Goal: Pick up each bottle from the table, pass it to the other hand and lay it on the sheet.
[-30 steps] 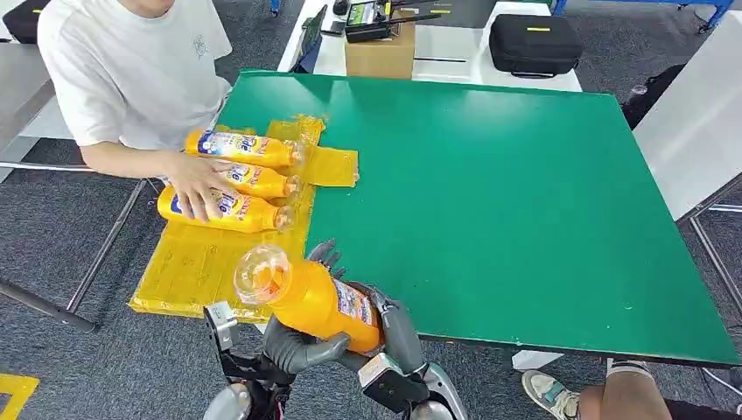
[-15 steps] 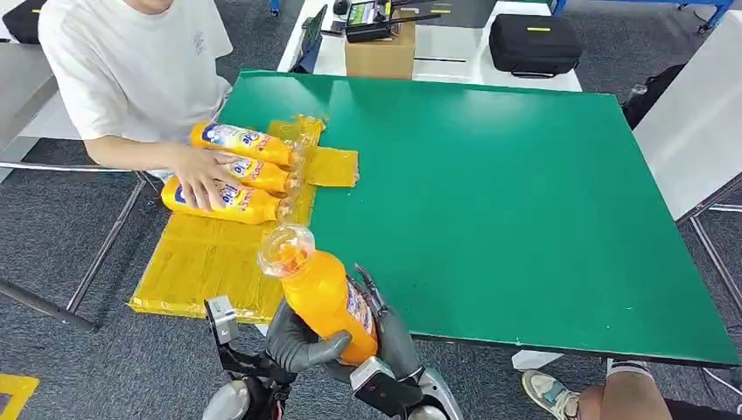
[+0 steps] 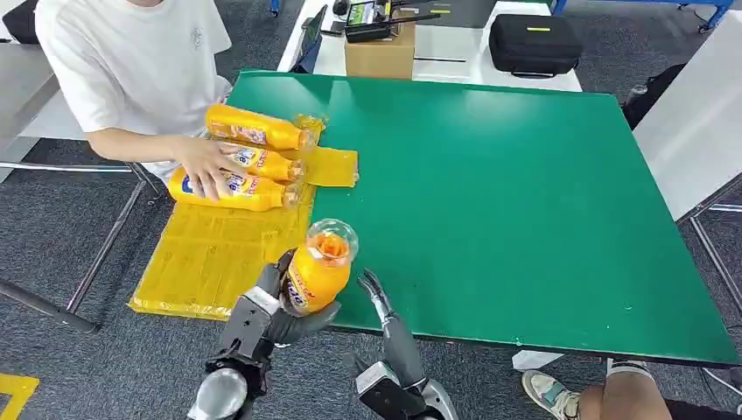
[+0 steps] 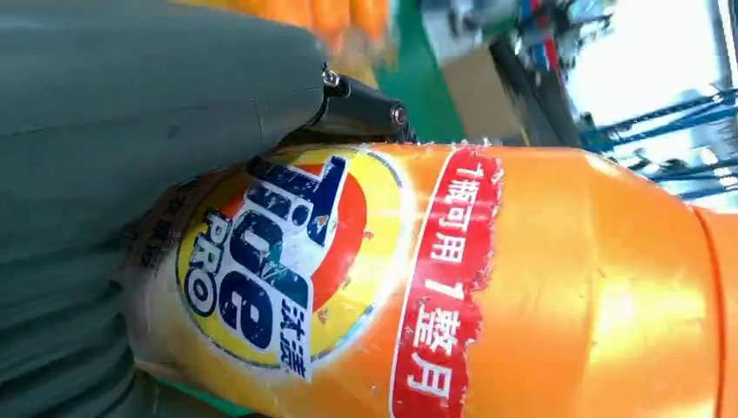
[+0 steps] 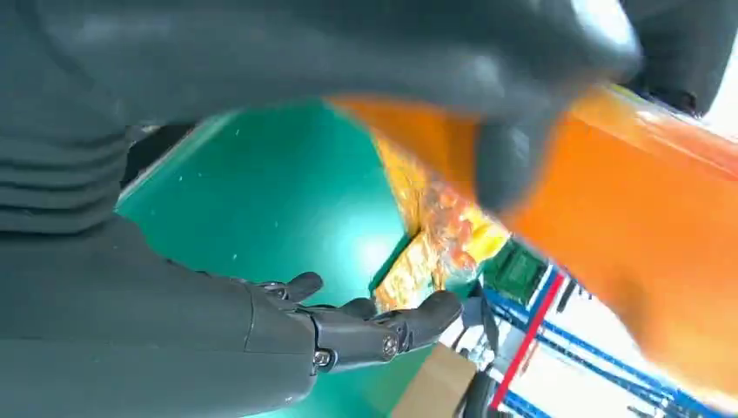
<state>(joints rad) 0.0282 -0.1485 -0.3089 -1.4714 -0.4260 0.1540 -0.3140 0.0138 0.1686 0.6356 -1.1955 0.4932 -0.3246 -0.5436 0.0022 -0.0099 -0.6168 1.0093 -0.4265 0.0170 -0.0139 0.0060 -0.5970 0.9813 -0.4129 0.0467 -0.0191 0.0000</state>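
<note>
An orange detergent bottle with a clear cap is gripped by my left hand at the near edge of the green table, cap tilted away from me. In the left wrist view its label lies against my left hand. My right hand stands just right of the bottle, apart from it and holding nothing. In the right wrist view my right hand has spread fingers, with the bottle beside it. The yellow sheet lies at the left, with three bottles at its far end.
A person in a white shirt rests a hand on the three bottles. A cardboard box and a black case sit on the white table behind. A shoe shows at the bottom right.
My right hand has let go of the bottle and opened. My left hand has carried the bottle forward to the table's near edge. The person has pushed the three bottles farther up the sheet.
</note>
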